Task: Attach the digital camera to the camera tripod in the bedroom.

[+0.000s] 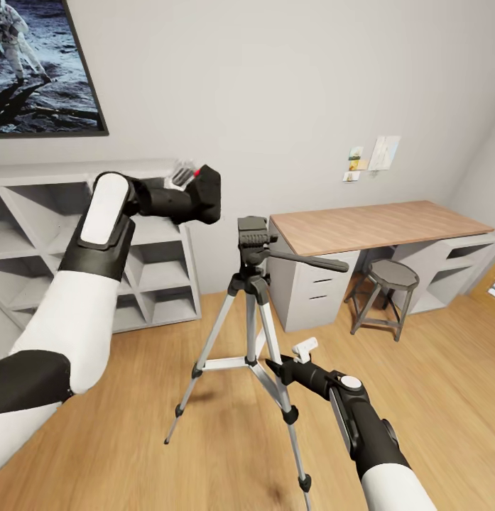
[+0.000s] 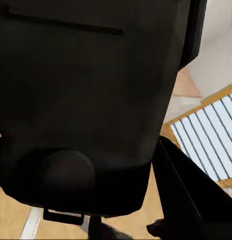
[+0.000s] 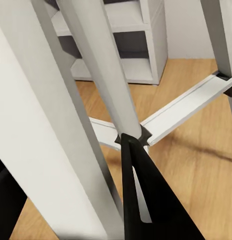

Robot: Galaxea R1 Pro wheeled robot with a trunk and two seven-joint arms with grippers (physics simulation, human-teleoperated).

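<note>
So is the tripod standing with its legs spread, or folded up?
Spread and upright. The camera tripod stands on the wood floor with its three legs splayed, the centre braces extended, and its pan head on top.

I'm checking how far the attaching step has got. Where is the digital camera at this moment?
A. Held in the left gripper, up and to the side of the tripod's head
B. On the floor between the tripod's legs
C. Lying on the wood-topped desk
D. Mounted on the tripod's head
A: in the head view the left gripper holds the digital camera in the air beside the camera tripod, whose head carries nothing.
</note>
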